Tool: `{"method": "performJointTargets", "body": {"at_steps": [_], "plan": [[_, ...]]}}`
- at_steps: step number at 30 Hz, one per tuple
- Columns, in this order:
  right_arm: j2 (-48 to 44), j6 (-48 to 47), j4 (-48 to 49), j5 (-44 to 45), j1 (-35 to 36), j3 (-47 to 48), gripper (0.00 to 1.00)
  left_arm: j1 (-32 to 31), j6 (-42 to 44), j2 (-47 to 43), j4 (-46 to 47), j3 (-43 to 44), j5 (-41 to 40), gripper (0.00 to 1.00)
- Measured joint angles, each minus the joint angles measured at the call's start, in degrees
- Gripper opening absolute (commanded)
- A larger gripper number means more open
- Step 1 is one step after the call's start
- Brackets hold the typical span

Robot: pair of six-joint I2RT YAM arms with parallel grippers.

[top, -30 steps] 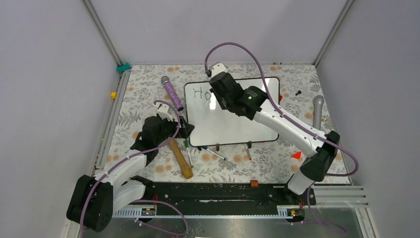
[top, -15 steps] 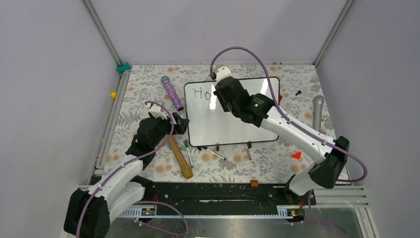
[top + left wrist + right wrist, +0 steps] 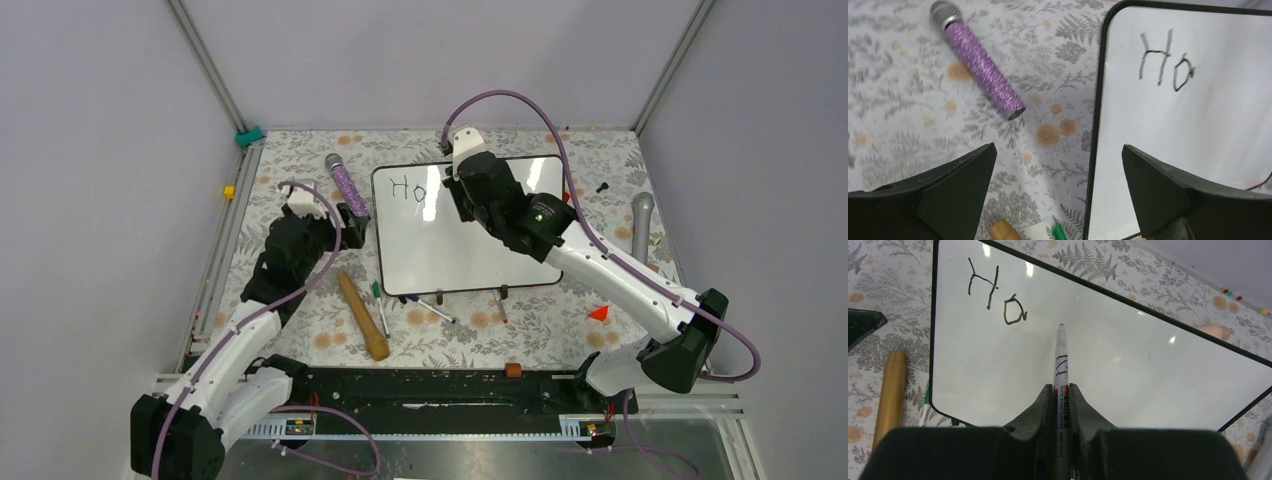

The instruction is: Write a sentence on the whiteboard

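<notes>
Two arms: right arm (image 3: 610,275) is reaching over the whiteboard (image 3: 470,250); left arm (image 3: 238,338) is hovering beside its left edge.
Right jaws: are pinching one marker (image 3: 1060,360), tip pointing just right of the letters.
Left jaws: are standing spread wide, gripping nothing.
Whiteboard: is lying on the desk (image 3: 290,160).
Sentence (image 3: 408,189): two letters, "Ho", are showing top left.
Around: one purple microphone (image 3: 347,188), one grey microphone (image 3: 641,225) and one wooden stick (image 3: 362,315) are lying beside the board.
</notes>
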Motion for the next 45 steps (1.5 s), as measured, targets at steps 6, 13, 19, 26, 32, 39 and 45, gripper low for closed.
{"method": "performJointTargets", "body": {"at_steps": [6, 13, 19, 26, 32, 39, 45], "plan": [[0.37, 0.04, 0.11, -1.97, -0.09, 0.02, 0.0, 1.01, 8.63, 10.34, -2.71, 10.49, 13.9, 0.9], [1.68, 0.07, -0.87, -2.91, -0.13, 1.18, 0.0, 2.82, 9.7, 13.64, -2.38, 9.97, 25.44, 0.88], [3.96, 0.22, -1.79, -2.95, -0.15, 3.08, 0.0, 5.6, 6.19, 17.49, -2.51, 10.51, 28.52, 0.8], [4.7, 0.2, -2.38, -2.93, -0.15, 3.56, 0.0, 7.63, -3.56, 16.98, 3.78, 6.34, 29.07, 0.85], [4.7, 0.2, -2.38, -2.93, -0.15, 3.58, 0.0, 7.63, -8.98, 16.46, 19.45, -6.03, 31.1, 0.84], [4.68, 0.17, -2.6, -2.95, -0.15, 3.58, 0.0, 7.54, -10.14, 17.94, 31.41, -10.23, 33.46, 0.81], [4.66, 0.31, -3.26, -3.85, -0.15, 3.58, 0.0, 6.95, -11.67, 17.62, 45.29, -16.48, 33.2, 0.74]]}}
